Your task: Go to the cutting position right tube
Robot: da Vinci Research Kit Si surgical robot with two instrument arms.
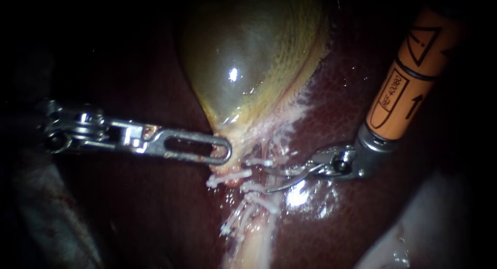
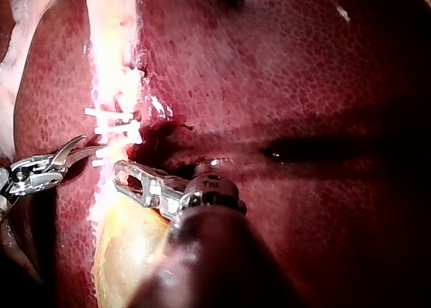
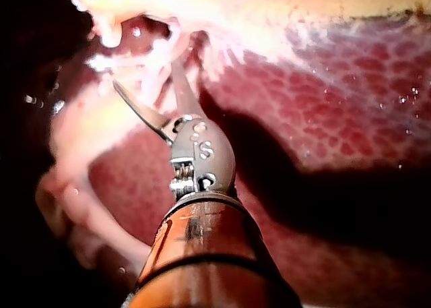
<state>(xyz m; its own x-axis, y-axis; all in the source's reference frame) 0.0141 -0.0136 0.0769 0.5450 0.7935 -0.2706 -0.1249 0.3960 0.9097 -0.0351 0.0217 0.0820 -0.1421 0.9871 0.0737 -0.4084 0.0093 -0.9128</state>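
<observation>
Right tool point(image 1: 274, 178), blades apart (a clear gap shows), sits at the clipped tube point(image 1: 256, 238) just below the gallbladder point(image 1: 248, 57). The left tool point(image 1: 220, 151) is clamped on the gallbladder's neck.

ahead of the right instrument point(image 1: 272, 178), its open blades are hemmed by white clips point(image 1: 257, 187) on the tube point(image 1: 256, 238); just beyond, the left instrument point(image 1: 222, 152) is met; bare liver point(image 1: 341, 217) is left clear beside the shaft.

Light pools centrally in the endoscope view, black all round. Glare glints on the gallbladder point(image 1: 253, 57) at twelve o'clock and wet liver point(image 1: 331, 207) at five. The right instrument point(image 3: 143, 71) throws a dark shadow across the liver.
</observation>
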